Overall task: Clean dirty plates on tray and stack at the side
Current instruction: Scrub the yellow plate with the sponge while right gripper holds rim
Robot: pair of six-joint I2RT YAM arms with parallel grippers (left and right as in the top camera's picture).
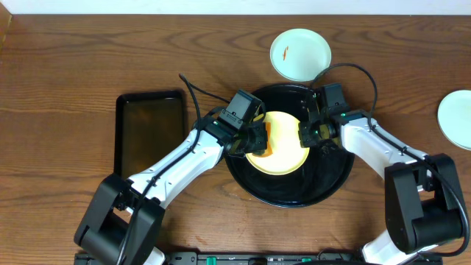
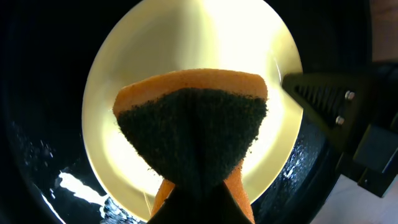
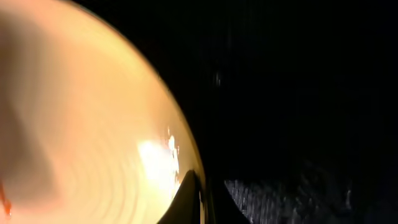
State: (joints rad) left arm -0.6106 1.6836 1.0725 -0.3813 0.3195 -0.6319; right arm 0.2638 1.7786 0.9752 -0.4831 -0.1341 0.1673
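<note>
The left gripper [image 2: 200,198] is pinching a folded sponge [image 2: 193,124], orange with a dark scouring face, and holding it over the yellow plate [image 2: 186,43]. The right gripper [image 1: 307,134] is nipping that plate's right rim. One finger [image 2: 323,99] is lying on top of the edge, and the other is just outside it. The yellow plate is sitting in the tray [image 1: 324,184], a little left of its middle. A mint plate [image 1: 300,54] with an orange smear is resting on the table [image 1: 73,73] just beyond the tray. A second mint plate [image 1: 458,119] is lying at the table's right edge, well apart. A small tray [image 1: 151,132] is lying to the left.
</note>
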